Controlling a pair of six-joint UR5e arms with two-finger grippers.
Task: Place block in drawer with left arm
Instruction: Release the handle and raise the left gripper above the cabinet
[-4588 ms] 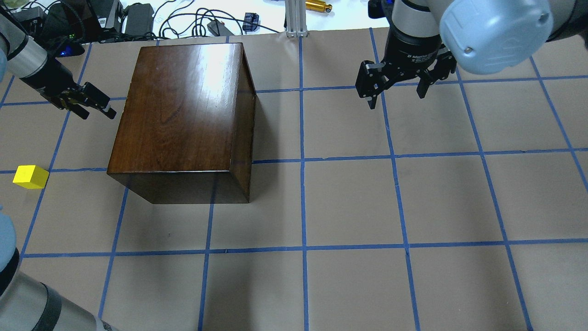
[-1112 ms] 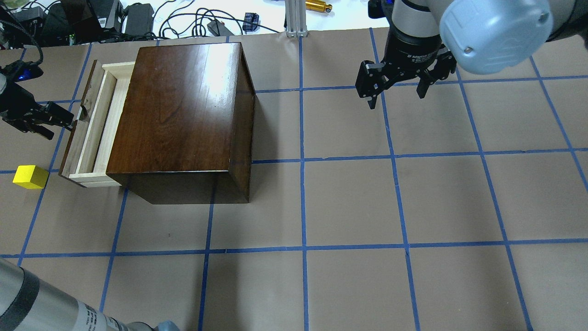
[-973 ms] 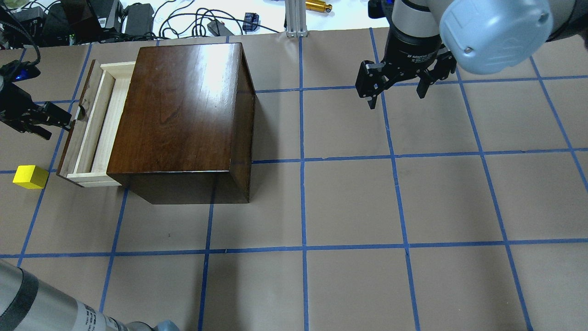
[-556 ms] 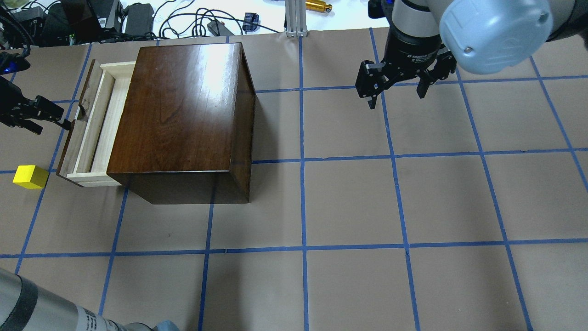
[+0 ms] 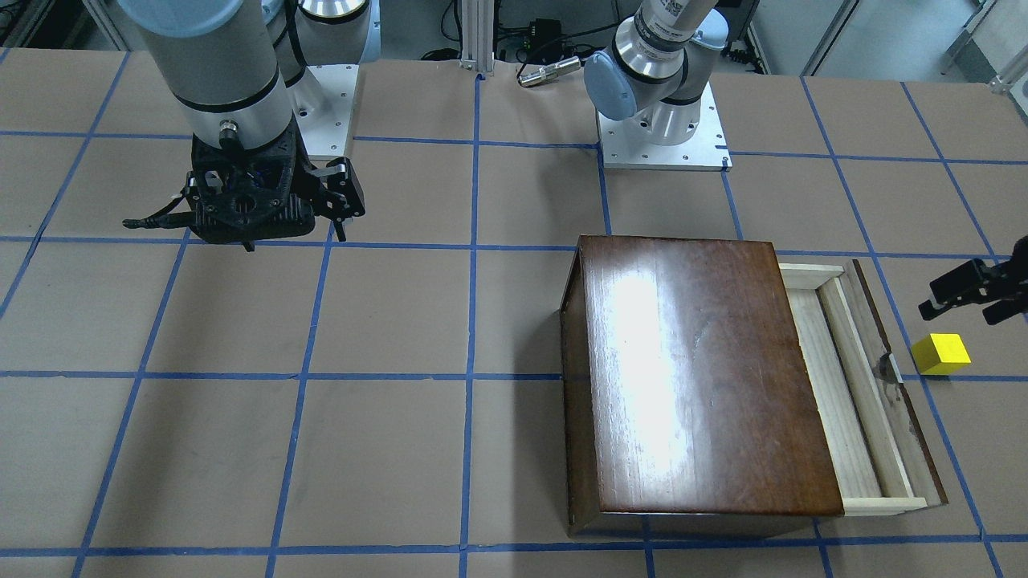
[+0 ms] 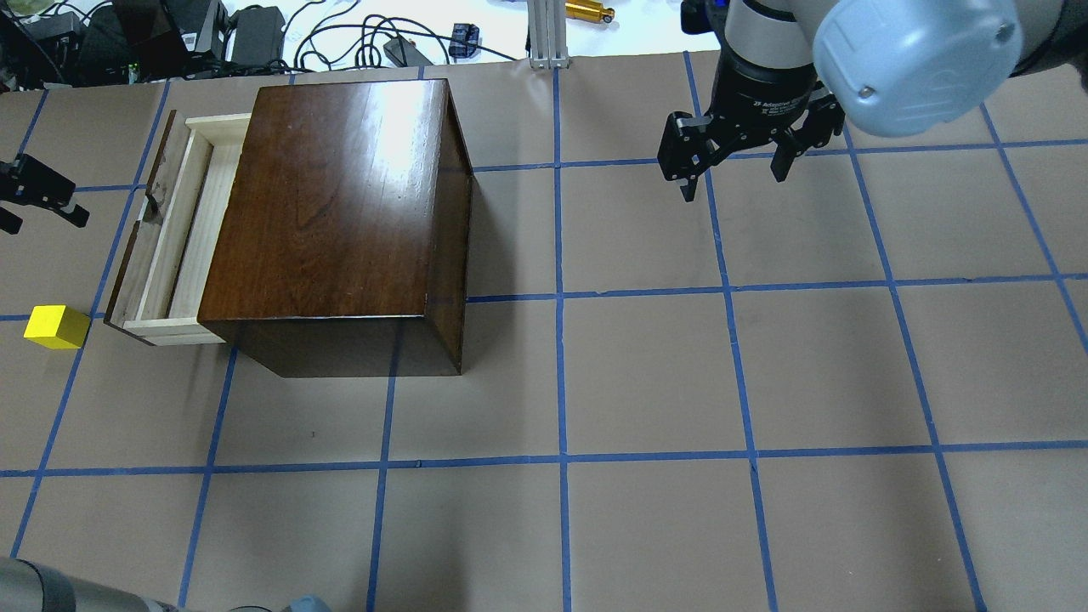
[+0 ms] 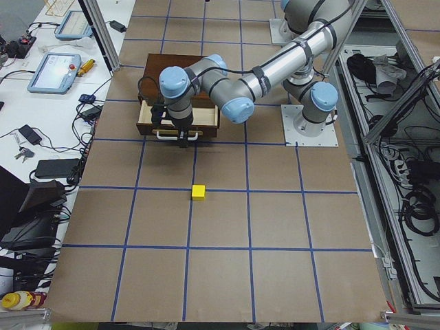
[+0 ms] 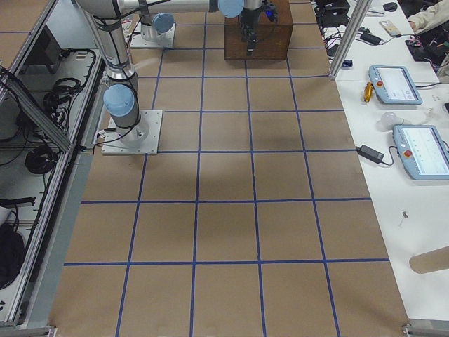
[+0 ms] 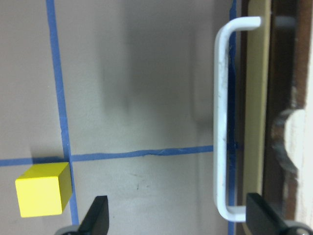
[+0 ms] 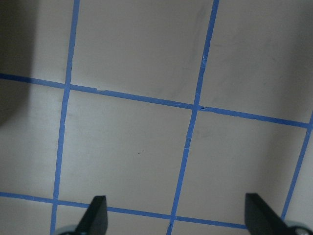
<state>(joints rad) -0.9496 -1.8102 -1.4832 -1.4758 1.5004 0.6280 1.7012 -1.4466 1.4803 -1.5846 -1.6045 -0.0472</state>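
The yellow block point(image 6: 57, 327) lies on the table, left of the drawer's near corner. It also shows in the front view point(image 5: 941, 353) and the left wrist view point(image 9: 43, 190). The drawer point(image 6: 180, 246) stands pulled out of the dark wooden box point(image 6: 340, 204), its pale tray empty point(image 5: 851, 385). My left gripper point(image 6: 47, 208) point(image 5: 960, 309) is open and empty, left of the drawer front and beyond the block. My right gripper point(image 6: 733, 180) is open and empty, hanging far right of the box.
A white bar handle point(image 9: 222, 122) on the box's front shows in the left wrist view. Cables and devices point(image 6: 255, 34) lie beyond the table's far edge. Blue tape lines mark the brown table point(image 6: 646, 374).
The drawer, shut 4.6 s ago, now stands pulled out. Over the last second my left gripper has drawn back leftward from the drawer's handle. The block and right arm have not moved.
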